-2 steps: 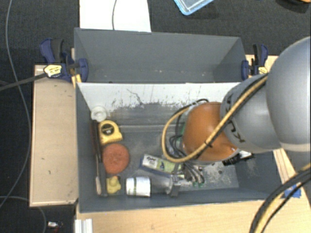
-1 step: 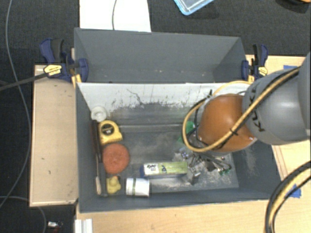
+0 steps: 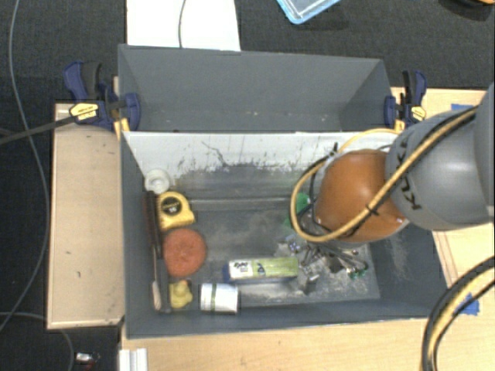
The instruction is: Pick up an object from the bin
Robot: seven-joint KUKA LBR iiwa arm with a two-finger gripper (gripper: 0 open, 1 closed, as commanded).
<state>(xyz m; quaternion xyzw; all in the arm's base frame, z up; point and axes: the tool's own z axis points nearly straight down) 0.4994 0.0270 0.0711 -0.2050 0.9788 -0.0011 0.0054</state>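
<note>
- The claw point(image 3: 313, 273) sits low in the grey metal bin point(image 3: 247, 91), near the floor at its front right. The arm's rounded orange cover point(image 3: 352, 199) hides much of it.
- Whether the claw is wide or narrow I cannot tell. Nothing can be seen held in it.
- The thing nearest to it is a green-and-white plastic tube point(image 3: 261, 269) lying flat along the front of the floor. The tube's right end is just beside the claw and the rest runs off to the claw's left.
- This looks like the approach and grasp step, with no lift begun.
- The next move likely calls for centring over the tube's right end, closing across its narrow width, then rising straight.
- A stubby white bottle point(image 3: 219, 297) lies near the tube's far end. A red-brown round disc point(image 3: 184, 252) and a yellow tape measure point(image 3: 174, 209) lie close together, by the left wall.
</note>
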